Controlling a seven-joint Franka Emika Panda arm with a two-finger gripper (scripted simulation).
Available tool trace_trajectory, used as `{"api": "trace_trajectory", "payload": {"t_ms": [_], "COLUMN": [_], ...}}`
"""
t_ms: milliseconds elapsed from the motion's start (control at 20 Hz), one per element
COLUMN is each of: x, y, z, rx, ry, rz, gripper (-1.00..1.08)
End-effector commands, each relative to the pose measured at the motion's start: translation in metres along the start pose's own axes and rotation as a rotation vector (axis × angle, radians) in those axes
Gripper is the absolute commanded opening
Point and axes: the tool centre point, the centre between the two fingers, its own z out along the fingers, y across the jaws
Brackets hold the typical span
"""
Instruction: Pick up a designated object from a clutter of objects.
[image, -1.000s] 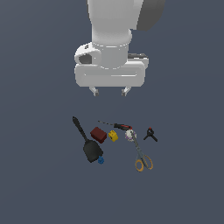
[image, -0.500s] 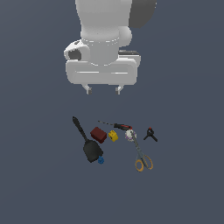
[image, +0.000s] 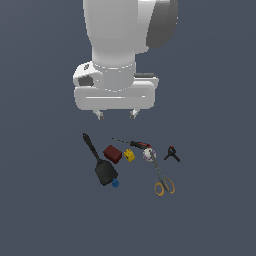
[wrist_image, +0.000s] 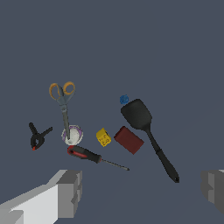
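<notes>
step: approach, nothing gripped yet | pincer held wide open and empty, well above the clutter | blue piece seen touching the black spatula blade's edge | next: pincer probably to be centred over it and lowered, spatula avoided

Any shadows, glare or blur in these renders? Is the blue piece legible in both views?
Exterior view: flat, even lighting, no cast shadows or glare; sharp, but the blue piece is only a speck beside the black spatula. Wrist view: equally flat and sharp; blue piece small but distinct, gripper fingers cropped at the frame edges.
</notes>
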Motion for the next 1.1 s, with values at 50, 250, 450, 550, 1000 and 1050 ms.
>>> {"api": "trace_trajectory", "payload": {"t_ms": [50, 250, 450, 550, 1000, 1050], "x": [0.013, 0.032, 0.05, 0.058, 0.084, 0.085], "y": [0.003, 0.007, 0.012, 0.014, 0.021, 0.021], "z": [0.019, 0.048, 0.084, 0.102, 0.184, 0.191], "rx": [-0.004, -0.007, -0.006, -0.003, 0.018, 0.021], "ry": [-0.007, -0.016, -0.025, -0.029, -0.04, -0.041], "rz": [-0.059, -0.147, -0.246, -0.295, -0.493, -0.509], "gripper": [1.0, 1.0, 1.0, 1.0, 1.0, 1.0]}}
